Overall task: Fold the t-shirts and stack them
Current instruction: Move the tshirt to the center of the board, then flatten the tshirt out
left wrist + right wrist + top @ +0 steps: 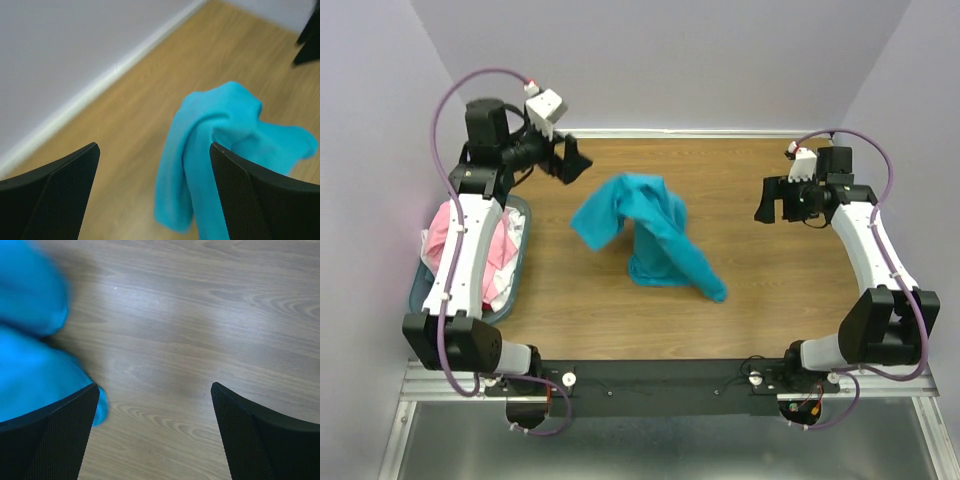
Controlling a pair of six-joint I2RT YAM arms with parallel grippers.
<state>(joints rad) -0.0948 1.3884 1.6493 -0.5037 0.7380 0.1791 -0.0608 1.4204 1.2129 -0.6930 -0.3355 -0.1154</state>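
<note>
The teal t-shirt point(650, 235) is falling, crumpled, onto the middle of the wooden table point(760, 300). It also shows in the left wrist view point(220, 150) and at the left of the right wrist view point(35, 355). The pink t-shirt point(445, 235) lies in the blue-grey basket point(516, 260) at the left, partly hidden under my left arm. My left gripper point(570, 160) is open and empty, above the table to the upper left of the teal shirt. My right gripper point(772, 203) is open and empty, to the right of it.
A white cloth point(500, 280) lies in the basket beside the pink shirt. Purple walls point(700, 60) close in the table at the back and sides. Bare wood shows between the teal shirt and my right gripper.
</note>
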